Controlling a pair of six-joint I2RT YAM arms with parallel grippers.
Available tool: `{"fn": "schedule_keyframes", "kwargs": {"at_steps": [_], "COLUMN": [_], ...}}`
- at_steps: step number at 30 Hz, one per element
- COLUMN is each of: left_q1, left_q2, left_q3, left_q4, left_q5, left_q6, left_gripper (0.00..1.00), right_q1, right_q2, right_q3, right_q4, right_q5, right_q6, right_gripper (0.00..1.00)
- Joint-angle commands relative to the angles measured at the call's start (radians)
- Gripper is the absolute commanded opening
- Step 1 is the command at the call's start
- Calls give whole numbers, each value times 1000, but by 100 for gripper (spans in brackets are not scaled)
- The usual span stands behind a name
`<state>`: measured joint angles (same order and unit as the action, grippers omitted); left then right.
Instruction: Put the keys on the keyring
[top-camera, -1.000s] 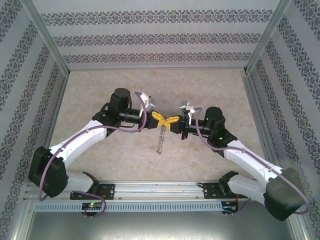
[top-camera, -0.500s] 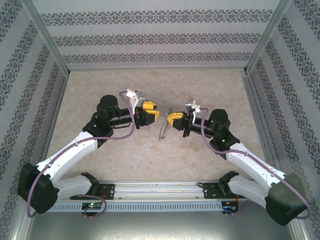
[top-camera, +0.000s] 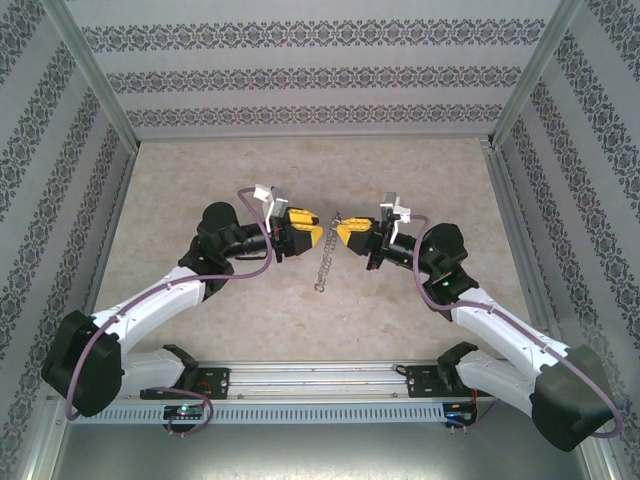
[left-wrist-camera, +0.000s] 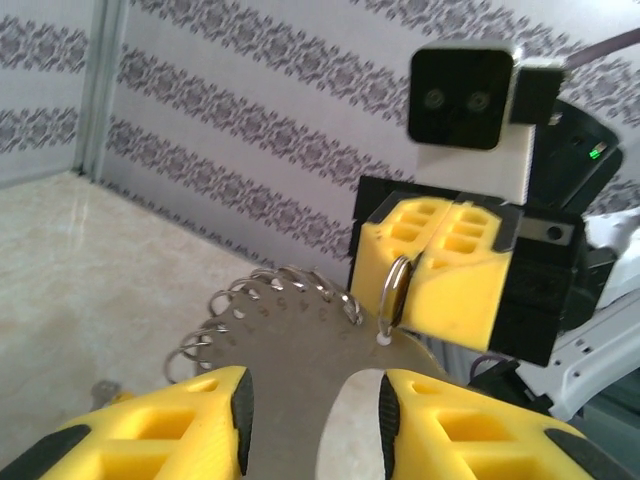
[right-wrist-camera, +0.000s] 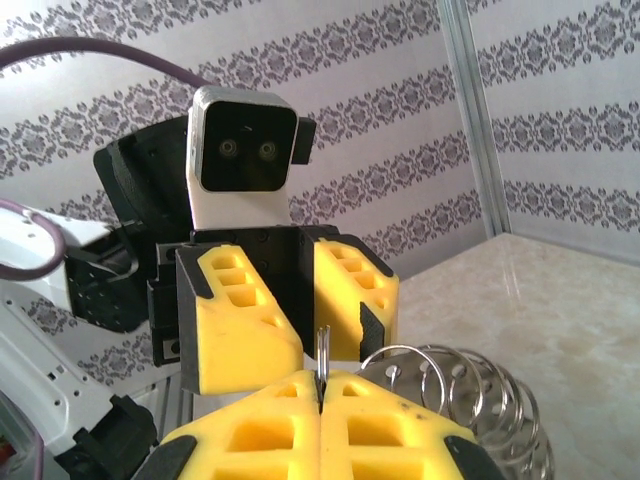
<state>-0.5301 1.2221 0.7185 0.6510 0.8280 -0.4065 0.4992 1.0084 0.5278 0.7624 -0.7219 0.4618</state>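
The keyring (top-camera: 324, 262) is a curved grey piece fringed with small silvery rings (left-wrist-camera: 270, 290). It hangs above the table from one thin ring (right-wrist-camera: 322, 350), which my right gripper (top-camera: 341, 232) is shut on. In the right wrist view, several of its rings (right-wrist-camera: 455, 390) fan out to the right of the right gripper (right-wrist-camera: 320, 385). My left gripper (top-camera: 312, 228) faces it from the left, open, a short gap away. In the left wrist view, the left gripper (left-wrist-camera: 315, 415) holds nothing, with the grey piece just beyond it and the right gripper (left-wrist-camera: 415, 280) behind. The keys are out of view.
A beige marble-look tabletop (top-camera: 250, 170) is enclosed by patterned walls (top-camera: 320, 75) and metal posts (top-camera: 515, 90). Both arms reach in from the near rail (top-camera: 320, 385) and meet over the middle of the table.
My left gripper has opened, let go and drawn back to the left. The keyring now hangs from the right gripper alone, which has turned and lifted slightly.
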Motion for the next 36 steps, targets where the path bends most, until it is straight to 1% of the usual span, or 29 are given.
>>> {"fn": "schedule_keyframes", "kwargs": {"at_steps": [1, 6, 13, 19, 25, 31, 36], "left_q1": [-8, -11, -14, -18, -23, -25, -25], "left_q2": [35, 81, 126, 141, 148, 153, 150], "left_q3": [-25, -24, -24, -22, -18, -16, -24], "left_q4": [226, 318, 441, 474, 469, 471, 490], "left_q5": [59, 81, 97, 109, 108, 114, 111], "left_q6": [-115, -167, -234, -253, -253, -256, -259], "left_gripper": [38, 36, 36, 35, 33, 26, 8], "right_q1": [-3, 4, 13, 18, 23, 24, 23], "right_q2": [19, 42, 68, 84, 98, 98, 100], "right_q3": [-3, 6, 12, 15, 18, 17, 19], "right_q4": [133, 161, 181, 195, 204, 203, 193], "right_q5": [0, -7, -10, -10, -9, -2, -1], "right_q6": [46, 63, 70, 76, 80, 78, 72], "right_gripper": [0, 0, 0, 0, 0, 0, 0]}}
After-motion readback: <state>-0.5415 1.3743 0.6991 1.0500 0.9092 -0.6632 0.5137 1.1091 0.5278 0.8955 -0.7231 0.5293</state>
